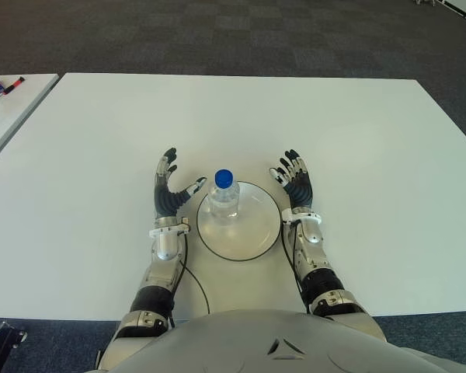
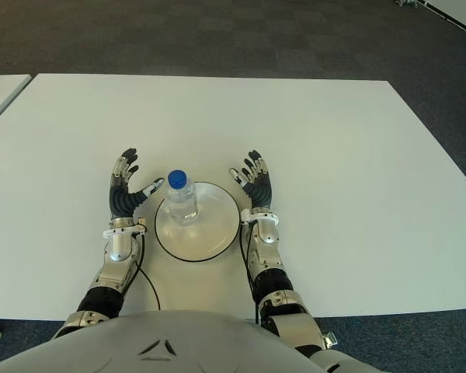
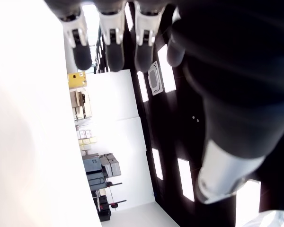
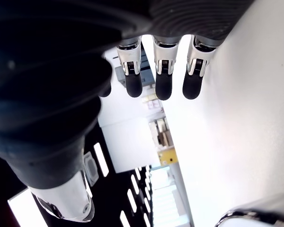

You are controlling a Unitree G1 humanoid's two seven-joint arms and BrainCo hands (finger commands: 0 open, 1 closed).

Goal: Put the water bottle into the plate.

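A big white table (image 1: 357,155) filled most of the view, with dark carpet (image 1: 217,35) behind it. A second white table (image 1: 8,105) stood off to the robot's left, with some small things at its far corner that were too small to tell.

Near the robot's edge of the big table sat a round white plate (image 1: 248,233) with a dark rim. The water bottle (image 1: 224,198) stood upright on the plate, toward its far left part. The bottle was clear and had a blue cap (image 1: 224,178).

The left hand (image 1: 168,194) was just beside the plate on its left side, palm facing the bottle. Its fingers (image 3: 109,45) were straight and spread, and it held nothing. Its thumb pointed at the bottle and came very close, but it could not be told if they touched.

The right hand (image 1: 295,183) was just beside the plate on its right side. Its fingers (image 4: 163,75) were straight and spread too, and it held nothing. It was apart from the bottle.

A thin black cable (image 1: 193,276) ran along the table by the left wrist.
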